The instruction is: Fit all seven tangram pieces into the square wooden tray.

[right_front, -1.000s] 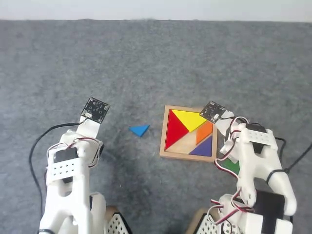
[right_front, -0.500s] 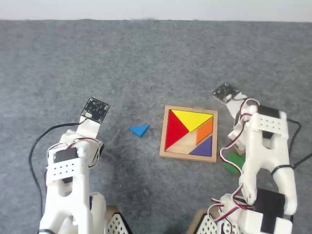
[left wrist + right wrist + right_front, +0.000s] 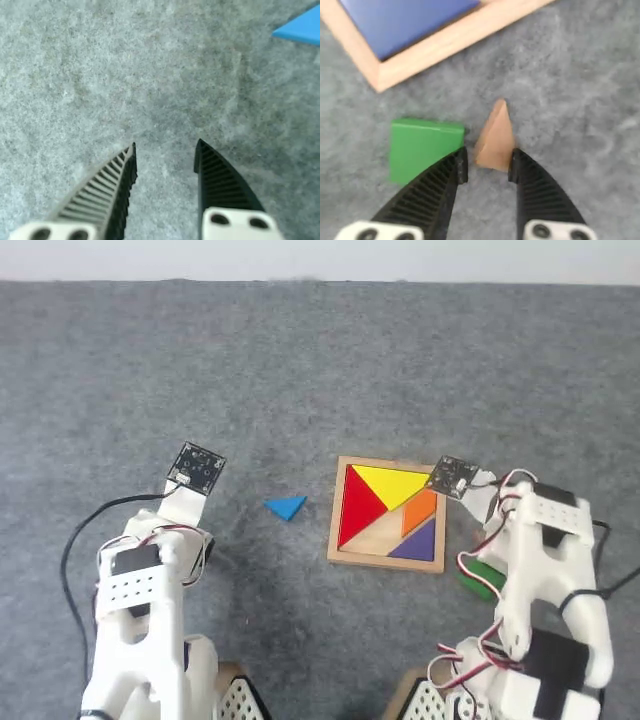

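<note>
Grey carpet (image 3: 300,370) lies under everything you see. Your tray (image 3: 385,560) sits in front of the right arm (image 3: 540,560), and it holds a yellow triangle (image 3: 390,483) along its far side, a red triangle (image 3: 358,508) on the side toward the left arm (image 3: 140,580), an orange piece (image 3: 420,512), and a purple triangle (image 3: 418,542) in the near corner. Between red and purple you see bare wood colour; whether that is a piece or the tray floor cannot be told.

Three pieces lie outside the tray. A blue triangle (image 3: 287,507) rests on the carpet between the two arms, near the tray but apart from it. A green piece (image 3: 478,577) lies just beside the tray's near corner, under the right arm. Close beside it is a tan triangle (image 3: 495,137).

Your right gripper (image 3: 487,160) is low over the carpet, its fingers (image 3: 445,185) spread to either side of the tan triangle's wide end and close against it; one finger also overlaps the green piece's edge.

Your left gripper (image 3: 166,145) hangs over bare carpet with its fingers (image 3: 220,180) spread and nothing between them, the blue triangle well off to one side.
</note>
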`<state>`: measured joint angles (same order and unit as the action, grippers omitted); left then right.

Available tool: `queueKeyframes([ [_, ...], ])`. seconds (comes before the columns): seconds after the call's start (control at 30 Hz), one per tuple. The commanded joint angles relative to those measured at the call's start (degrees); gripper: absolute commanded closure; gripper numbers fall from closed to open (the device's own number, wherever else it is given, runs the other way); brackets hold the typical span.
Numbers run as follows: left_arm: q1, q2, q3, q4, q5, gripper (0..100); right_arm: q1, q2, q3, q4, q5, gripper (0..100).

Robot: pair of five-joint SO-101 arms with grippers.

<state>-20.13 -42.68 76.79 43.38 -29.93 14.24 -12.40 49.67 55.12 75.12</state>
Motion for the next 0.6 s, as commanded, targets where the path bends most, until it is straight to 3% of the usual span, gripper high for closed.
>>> queueKeyframes([
  [0.0,0.35,-0.35,-0.57,-0.70,-0.53,82,0.75,-1.01,2.20,-3.56,3.16,78.6],
  [0.27,0.35,-0.35,-0.57,-0.70,-0.53,82,0.66,-1.01,4.57,-8.92,3.43,83.0],
  [0.57,0.35,-0.35,-0.57,-0.70,-0.53,82,0.66,-1.71,3.78,-13.67,-5.54,99.1],
])
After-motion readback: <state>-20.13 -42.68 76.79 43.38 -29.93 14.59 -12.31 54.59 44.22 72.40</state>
